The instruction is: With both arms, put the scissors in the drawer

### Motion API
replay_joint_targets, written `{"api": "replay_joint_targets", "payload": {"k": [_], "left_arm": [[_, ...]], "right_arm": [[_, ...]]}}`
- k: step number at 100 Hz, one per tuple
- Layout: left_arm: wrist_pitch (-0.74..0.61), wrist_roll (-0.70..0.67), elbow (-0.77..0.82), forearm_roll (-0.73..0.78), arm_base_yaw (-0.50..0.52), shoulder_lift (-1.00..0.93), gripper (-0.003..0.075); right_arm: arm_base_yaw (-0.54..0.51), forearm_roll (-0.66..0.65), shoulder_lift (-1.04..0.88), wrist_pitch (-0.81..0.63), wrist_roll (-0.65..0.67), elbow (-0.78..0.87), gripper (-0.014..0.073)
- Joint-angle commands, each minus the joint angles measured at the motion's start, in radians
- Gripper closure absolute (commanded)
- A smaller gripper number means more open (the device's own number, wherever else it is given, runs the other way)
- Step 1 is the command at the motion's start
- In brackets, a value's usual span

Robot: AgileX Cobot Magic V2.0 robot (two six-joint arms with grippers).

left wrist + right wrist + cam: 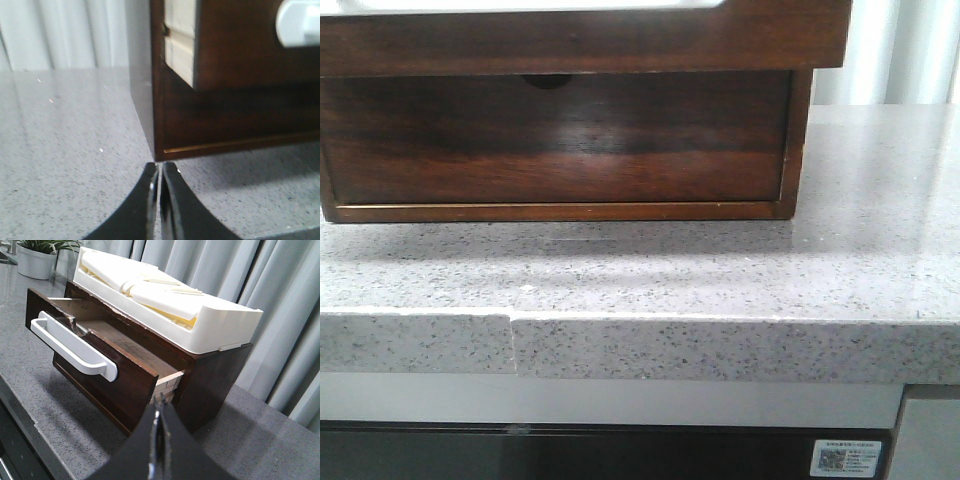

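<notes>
The drawer is the upper one of a dark wooden box. It is pulled out, with a plain dark front and a white bar handle. In the front view the drawer overhangs along the top edge. In the left wrist view the drawer shows above the box's corner. The scissors are not in view; what shows of the drawer's inside looks bare. My left gripper is shut and empty, just above the counter at the box's lower corner. My right gripper is shut and empty, near the drawer's side end.
The lower drawer front with a half-round notch is closed. A white plastic tray sits on top of the box. A potted plant stands behind. The grey speckled counter ends at a front edge. Curtains hang behind.
</notes>
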Motion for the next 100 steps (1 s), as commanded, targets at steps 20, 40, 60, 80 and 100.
{"api": "replay_joint_targets", "payload": {"k": [20, 40, 60, 80, 100], "left_arm": [[0.198, -0.131, 0.022, 0.051, 0.092, -0.124, 0.0739], [0.422, -0.141, 0.022, 0.017, 0.128, -0.225, 0.0738], [0.417, -0.141, 0.022, 0.017, 0.128, -0.223, 0.0739], [0.417, -0.141, 0.022, 0.017, 0.128, -0.223, 0.0739], [0.417, -0.141, 0.022, 0.017, 0.128, -0.223, 0.0739]], "right_arm": [[0.0, -0.025, 0.014, -0.074, 0.001, -0.022, 0.0634], [0.0, -0.025, 0.014, -0.074, 0.001, -0.022, 0.0634], [0.0, -0.025, 0.014, -0.074, 0.001, -0.022, 0.0634], [0.0, -0.025, 0.014, -0.074, 0.001, -0.022, 0.0634], [0.0, -0.025, 0.014, -0.074, 0.001, -0.022, 0.0634]]}}
